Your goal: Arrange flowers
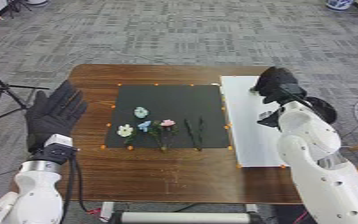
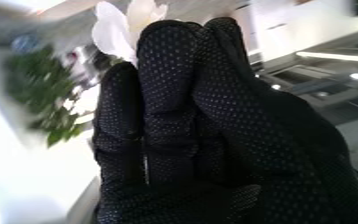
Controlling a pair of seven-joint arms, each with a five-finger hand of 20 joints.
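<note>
In the head view, a pale blue flower [image 1: 141, 112], a white flower [image 1: 125, 130], a blue flower [image 1: 144, 126] and a pink flower [image 1: 167, 123] lie on the black mat [image 1: 171, 95]. Dark green stems [image 1: 200, 134] lie to their right. My right hand [image 1: 278, 82] is over the far part of the white board [image 1: 251, 142]. The right wrist view shows my right hand [image 2: 171, 110] with its fingers round a thin stem, white petals [image 2: 113, 32] rising past the fingertips. My left hand [image 1: 53, 112] is held open in the air, beside the mat's left edge.
A dark round object [image 1: 322, 110] is partly hidden under the right forearm at the table's right side. Small orange markers line the mat and board. A tripod [image 1: 2, 87] stands left of the brown table [image 1: 171, 172]. Blurred green leaves [image 2: 42, 80] appear beyond the right hand.
</note>
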